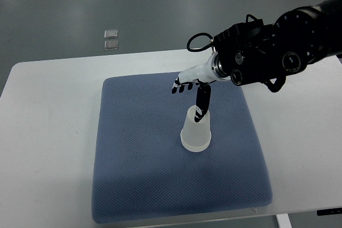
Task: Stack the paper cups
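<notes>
The right hand [192, 85], reaching in from the upper right, spreads its fingers, one thumb-like digit above the paper cups [196, 130] at frame centre on the blue mat [133, 158]. Nothing is gripped. The stack stands inverted, axis vertical; withdrawing straight upward should avoid tipping it.

Matt woven cloth mat [139, 158]; smooth paper cup [196, 132]; glossy table [48, 132].
</notes>
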You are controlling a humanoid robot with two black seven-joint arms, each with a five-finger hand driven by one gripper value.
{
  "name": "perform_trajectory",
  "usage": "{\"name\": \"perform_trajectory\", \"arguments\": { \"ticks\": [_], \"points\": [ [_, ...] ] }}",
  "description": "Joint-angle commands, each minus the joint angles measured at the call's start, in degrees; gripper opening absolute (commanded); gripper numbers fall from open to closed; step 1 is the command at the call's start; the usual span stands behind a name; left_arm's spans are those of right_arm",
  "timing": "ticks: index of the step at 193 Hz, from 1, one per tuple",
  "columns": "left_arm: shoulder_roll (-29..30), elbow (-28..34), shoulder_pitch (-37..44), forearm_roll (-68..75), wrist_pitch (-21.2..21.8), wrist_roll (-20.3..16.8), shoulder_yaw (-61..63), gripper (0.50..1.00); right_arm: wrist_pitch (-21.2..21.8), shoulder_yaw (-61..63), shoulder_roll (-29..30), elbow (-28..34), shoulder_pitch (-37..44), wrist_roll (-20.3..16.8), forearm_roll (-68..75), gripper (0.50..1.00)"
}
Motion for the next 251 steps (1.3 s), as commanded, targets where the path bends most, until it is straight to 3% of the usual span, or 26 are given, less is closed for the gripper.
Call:
{"name": "perform_trajectory", "arguments": {
  "ticks": [1,37,80,115,141,173,208,232,251],
  "points": [
    [0.0,0.0,0.0,0.0,0.0,0.0,0.0,1.000,0.1,2.5,-3.1,-3.2,-0.1,0.1,3.4,0.915],
    [0.0,-0.1,0.0,0.0,0.0,0.0,0.1,1.000,-1.2,12.6,-11.9,-11.2,-6.6,1.7,11.9,0.915],
    [0.0,-0.2,0.0,0.0,0.0,0.0,0.1,1.000,-10.1,35.1,-19.9,-20.2,-26.1,3.8,17.7,0.913],
    [0.0,-0.4,0.0,0.0,0.0,0.0,0.2,1.000,-11.5,57.0,-20.7,-27.9,-45.3,7.5,18.9,0.913],
    [0.0,-0.5,0.0,0.0,0.0,0.1,0.2,1.000,-11.2,71.8,-17.9,-34.2,-57.5,9.9,19.0,0.913],
    [0.0,-0.6,0.0,0.0,0.0,0.1,0.3,1.000,-8.2,85.8,-10.1,-42.5,-67.1,11.8,18.9,0.913],
    [0.0,-0.5,0.0,0.0,0.0,0.1,0.2,1.000,2.9,97.9,-5.6,-51.0,-73.4,14.1,18.9,0.915],
    [0.0,-0.5,0.0,0.0,0.0,0.1,0.2,1.000,8.4,101.9,-4.8,-52.6,-75.1,14.3,18.9,0.917],
    [0.0,-0.5,0.0,0.0,0.0,0.1,0.3,1.000,10.0,102.0,-4.7,-52.7,-75.9,14.8,19.0,0.917]
  ]
}}
